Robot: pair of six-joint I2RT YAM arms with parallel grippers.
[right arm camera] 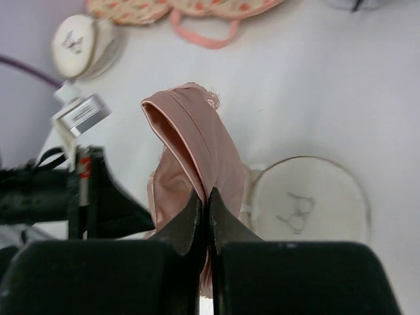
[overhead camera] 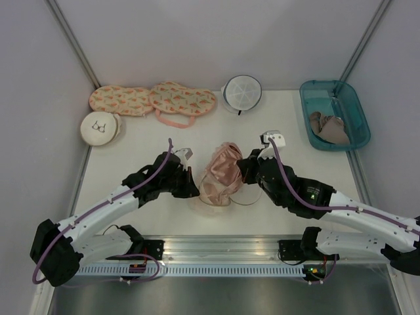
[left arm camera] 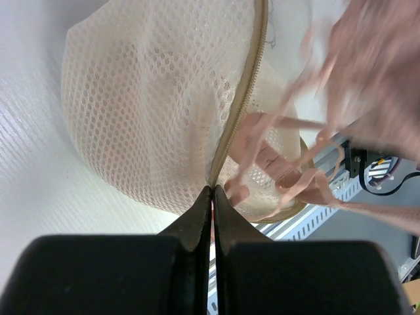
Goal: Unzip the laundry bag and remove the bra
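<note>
The cream laundry bag [overhead camera: 207, 195] lies at the table's middle, its rim zipper [left arm camera: 246, 92] open. My left gripper [left arm camera: 212, 190] is shut on the bag's rim at the zipper edge, with mesh wall [left arm camera: 144, 118] just beyond it. The pale pink bra [overhead camera: 223, 167] stands up out of the bag, and its thin straps [left arm camera: 289, 131] trail from the opening. My right gripper [right arm camera: 205, 195] is shut on a fold of the bra's pink cup [right arm camera: 197, 144]. Below that gripper lies the bag's drawn face [right arm camera: 308, 203].
A second cream round bag [overhead camera: 100, 128] sits at the far left. Two peach patterned pouches [overhead camera: 154, 100] and a white mesh bag [overhead camera: 241, 92] line the back. A teal bin [overhead camera: 351, 105] at the right holds a tan-grey bra [overhead camera: 328, 126]. A metal rail [overhead camera: 216, 252] runs along the near edge.
</note>
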